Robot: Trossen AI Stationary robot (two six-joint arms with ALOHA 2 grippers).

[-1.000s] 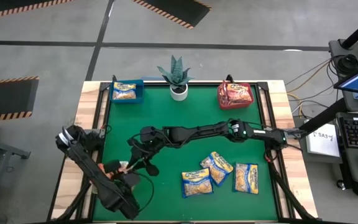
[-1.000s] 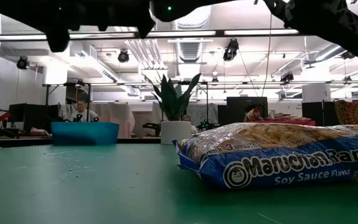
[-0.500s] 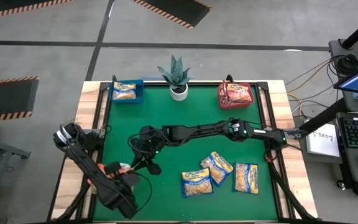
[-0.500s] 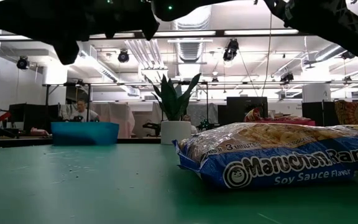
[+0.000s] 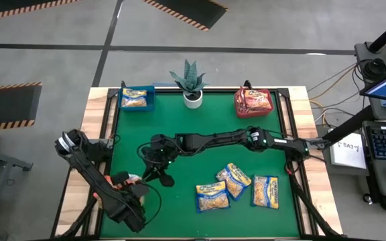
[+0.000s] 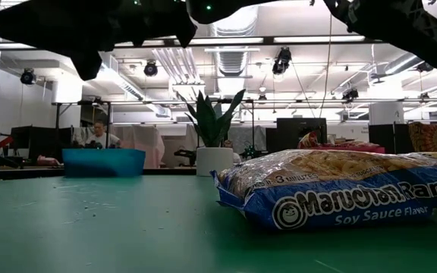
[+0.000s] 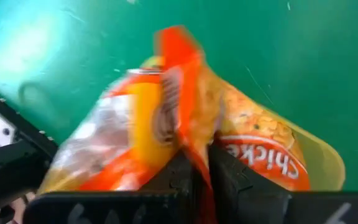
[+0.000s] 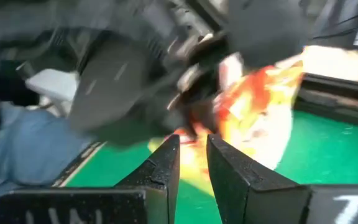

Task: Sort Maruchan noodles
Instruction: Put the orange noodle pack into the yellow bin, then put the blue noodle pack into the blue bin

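Note:
My left gripper (image 5: 130, 181), near the table's front left, is shut on an orange Maruchan noodle packet (image 7: 166, 118), seen small from above (image 5: 132, 179). My right gripper (image 5: 154, 175) reaches across the table from the right and stands just right of that packet. Its fingers (image 8: 166, 168) are a narrow gap apart with nothing between them. Three blue-edged yellow packets (image 5: 213, 198), (image 5: 234, 178), (image 5: 265, 191) lie flat on the green mat at the front right. One of them takes up the right part of the low view (image 6: 340, 189). My left gripper pinches a crumpled orange edge of the packet (image 7: 194, 158) between its two fingers. The fingers come from above, pointing steeply down. The packet bulges out to both sides beyond the fingertips and hangs over the green mat.
A blue bin (image 5: 151, 100) holding a packet stands at the far left, and a red bin (image 5: 237, 104) holding a red packet at the far right. A potted plant (image 5: 191, 84) is between them. A pale yellow-green curved shape (image 7: 319, 158) shows behind the held packet.
My left gripper has sunk a little and shifted slightly toward the table's left edge, keeping the orange packet pinched. My right gripper has stayed where it was, its wrist tipping a little.

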